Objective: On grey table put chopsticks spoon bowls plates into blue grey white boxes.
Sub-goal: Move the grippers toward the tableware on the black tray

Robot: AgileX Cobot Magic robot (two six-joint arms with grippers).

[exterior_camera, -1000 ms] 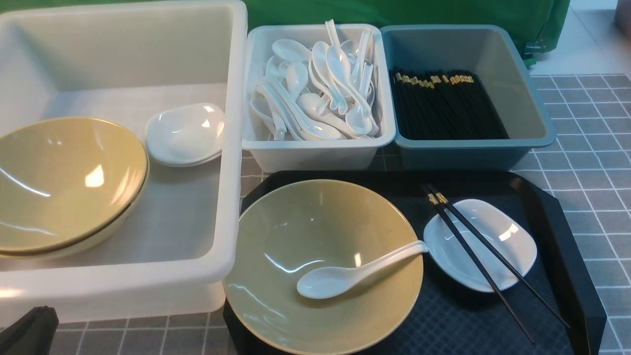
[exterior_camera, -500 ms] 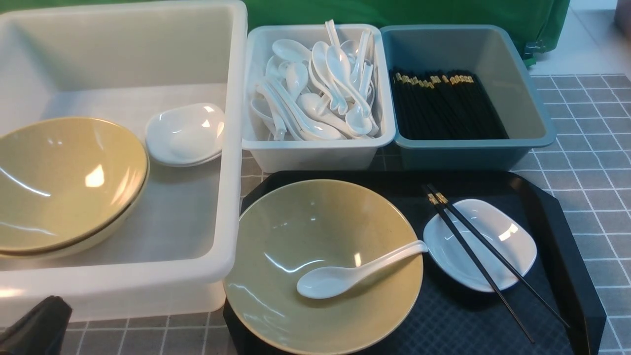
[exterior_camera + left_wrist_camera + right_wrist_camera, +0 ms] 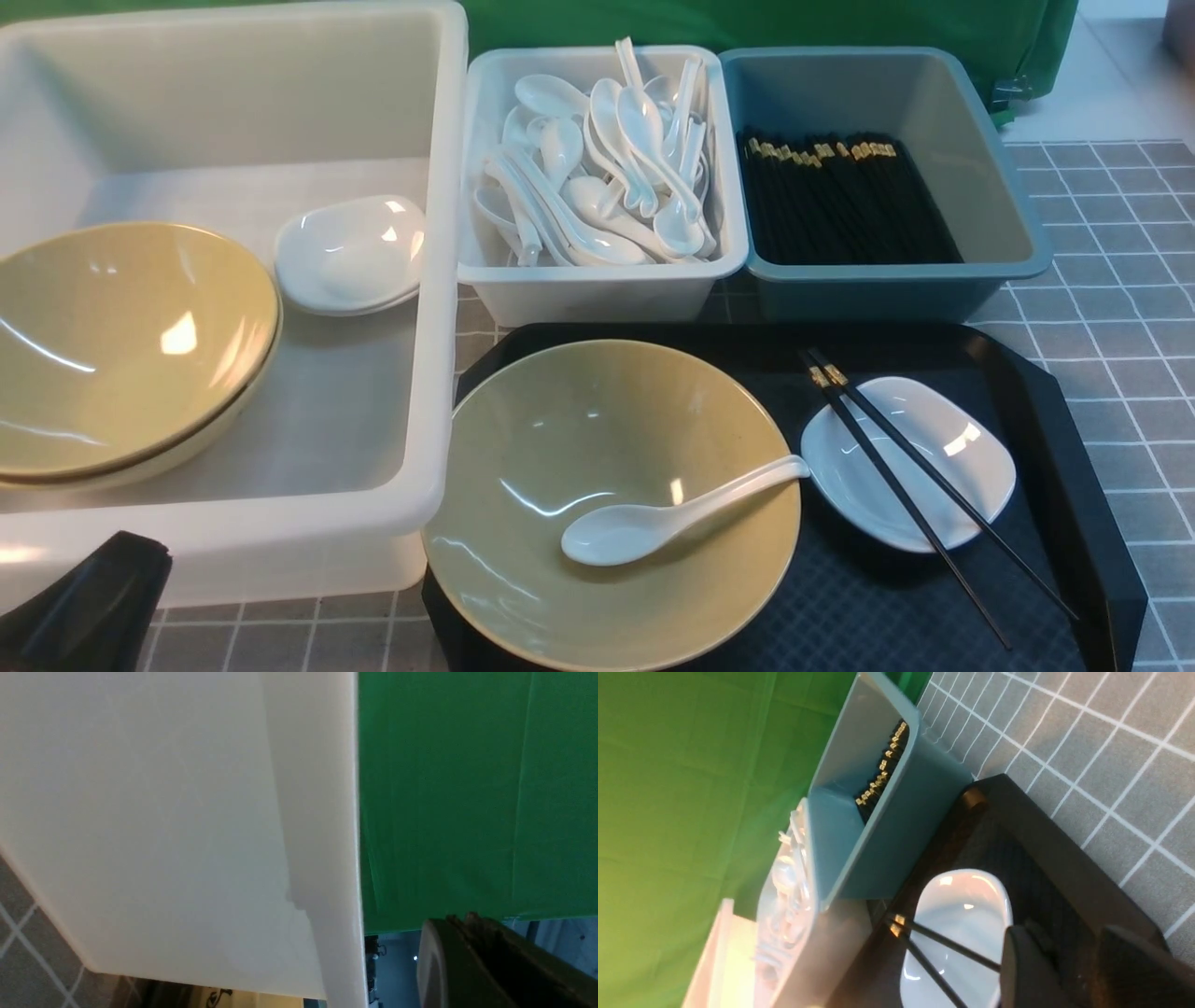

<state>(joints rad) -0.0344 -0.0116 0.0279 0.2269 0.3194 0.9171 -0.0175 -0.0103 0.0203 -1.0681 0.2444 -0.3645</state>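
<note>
While poised near the black tray [image 3: 1055, 411] with right gripper [image 3: 1069, 949] slightly parted, pinch chopsticks [image 3: 882, 467] mid-shaft atop that tray's white plate [image 3: 971, 457]: thin, stiff, slick, apt to roll. Left gripper [image 3: 93, 602] is shut, empty.

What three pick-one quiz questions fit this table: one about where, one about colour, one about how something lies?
1. Where is the loose spoon? A) a cup B) the yellow-green bowl C) the floor
2. What colour is the chopstick box? A) red B) yellow C) blue
3. How do the two chopsticks on the tray lie? A) across the small plate B) upright C) hanging

Answers: B, its scoop rests inside the bowl; C, its walls are blue; A, they cross over the plate.
</note>
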